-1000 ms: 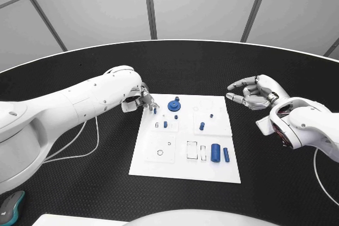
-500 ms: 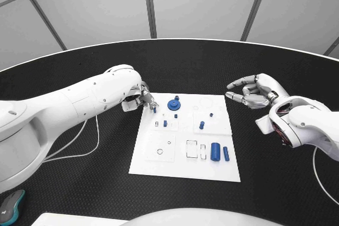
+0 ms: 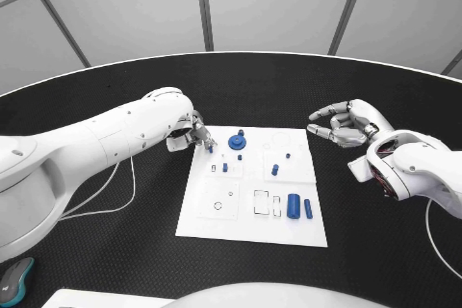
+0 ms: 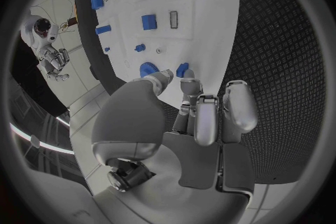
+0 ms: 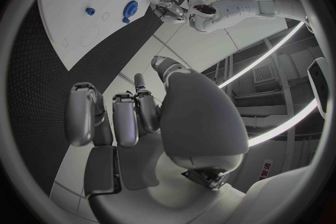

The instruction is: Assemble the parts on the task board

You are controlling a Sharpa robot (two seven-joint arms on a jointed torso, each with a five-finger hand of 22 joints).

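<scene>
Overhead, you see the task board lying in the middle of the black table, with the left robot hand at its far left corner and the right robot hand hanging off the board's far right side, well apart from it. The left robot hand hovers part open over a small blue part, just above the board's corner; it is probably there to pick up and carry the piece to a seat. Near it a blue round part stands on the board, and a blue cylinder and a blue bar lie side by side at the near right, likely staged for later fitting. No writing can be read on the board.

From the left wrist, you see the left robot hand with the small blue part just beyond its fingertips on the white board; the other fingers lie alongside.

From the right wrist, you see the right robot hand with its fingers loosely curled and apart, holding nothing, probably waiting its turn. Red characters near the rim are too small to read.
</scene>
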